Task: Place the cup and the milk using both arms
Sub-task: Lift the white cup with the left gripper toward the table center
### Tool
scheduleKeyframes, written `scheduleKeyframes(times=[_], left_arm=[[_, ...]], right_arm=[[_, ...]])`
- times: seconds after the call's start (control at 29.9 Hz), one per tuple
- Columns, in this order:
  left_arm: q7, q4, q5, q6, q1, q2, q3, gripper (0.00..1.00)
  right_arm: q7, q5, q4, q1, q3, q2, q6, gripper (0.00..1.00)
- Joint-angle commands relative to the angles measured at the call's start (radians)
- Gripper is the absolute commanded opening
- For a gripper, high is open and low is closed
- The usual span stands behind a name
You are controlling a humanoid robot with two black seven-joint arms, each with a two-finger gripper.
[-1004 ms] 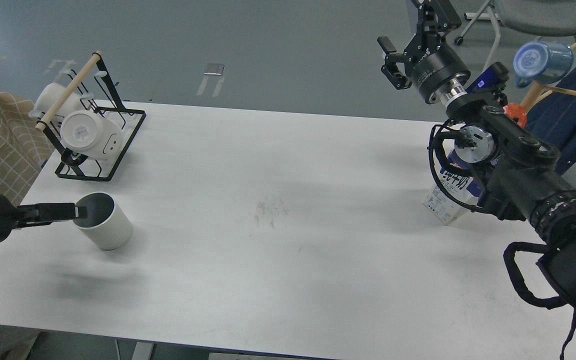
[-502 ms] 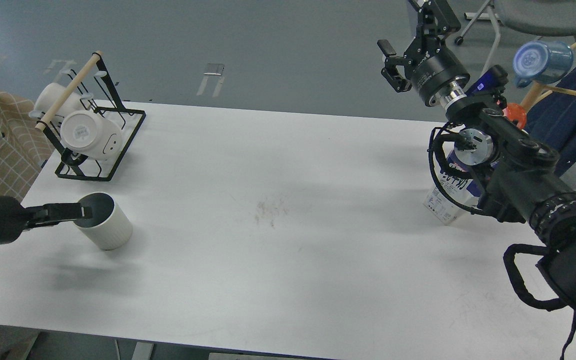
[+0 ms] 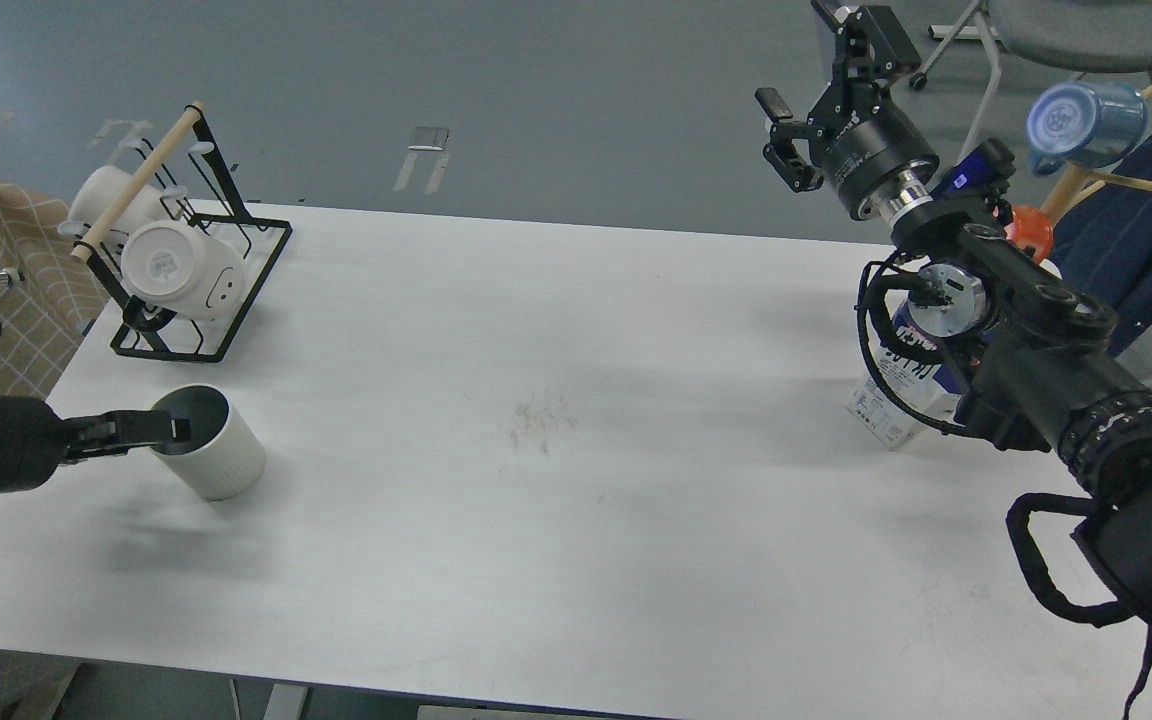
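Note:
The cup (image 3: 211, 455), a short white ribbed mug with a dark inside, stands near the table's left edge. My left gripper (image 3: 174, 430) comes in from the left, and its dark tip lies at the cup's near-left rim. Its two fingers cannot be told apart. The milk (image 3: 896, 395), a blue and white carton, stands at the right of the table. My right arm hides most of it, and its cap is hidden. My right gripper (image 3: 801, 60) is open and empty, held high above the far right table edge, away from the milk.
A black wire rack (image 3: 236, 300) with a wooden rod holds white mugs at the back left. A translucent blue cup (image 3: 1081, 120) hangs on a wooden peg at the far right, with an orange cup (image 3: 1031, 230) below it. White table (image 3: 556, 480).
My left arm has slid a little right, bringing its tip further over the cup's rim. My right gripper has shifted slightly down. The cup and the milk have not moved.

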Motion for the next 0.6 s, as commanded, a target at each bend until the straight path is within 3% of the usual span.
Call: scheduleKeyframes(times=[0.0,0.1,0.13,0.57], left_arm=[[0.0,0.0,0.002,0.0,0.0,0.0,0.0,0.44],[0.0,0.0,0.002,0.0,0.0,0.0,0.0,0.19],[0.0,0.0,0.002,0.0,0.0,0.0,0.0,0.0],[0.012,-0.014,0.02,0.0,-0.008,0.023,-0.004,0.0]], right_arm=[[0.0,-0.001,0.0,0.0,0.0,0.0,0.0,1.0],[0.0,-0.001,0.001,0.0,0.0,0.0,0.0,1.0],[0.0,-0.001,0.001,0.0,0.0,0.0,0.0,1.0],[0.0,-0.003,0.0,-0.001,0.0,0.0,0.0,1.0]])
